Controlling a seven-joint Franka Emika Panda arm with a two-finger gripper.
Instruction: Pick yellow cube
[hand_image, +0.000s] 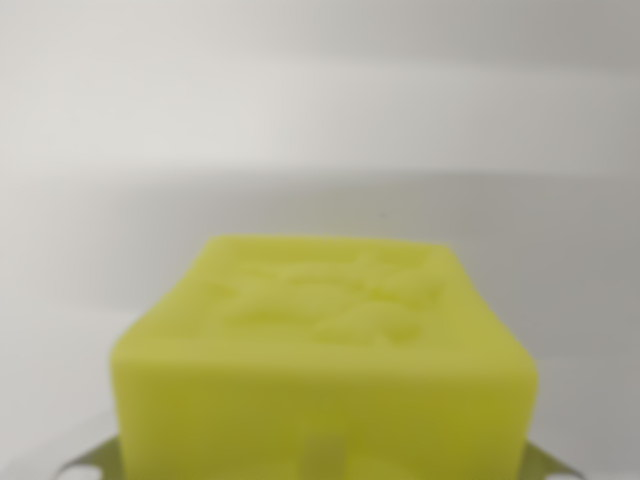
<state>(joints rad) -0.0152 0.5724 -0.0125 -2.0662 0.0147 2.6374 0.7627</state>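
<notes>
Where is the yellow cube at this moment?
The yellow cube fills the lower centre of the wrist view, very close to the camera and blurred, with metal gripper parts showing at its bottom corners against a plain pale background.

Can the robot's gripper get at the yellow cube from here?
Probably yes. The yellow cube fills the bottom of the wrist view, very close, with nothing in front of it. The fingers themselves are not clearly visible, so I cannot tell whether they already hold it.

The blurred yellow cube with an embossed top (325, 360) fills the wrist view from four to eight o'clock; from nine through twelve to three lies bare, pale grey surface (320, 120).
</notes>
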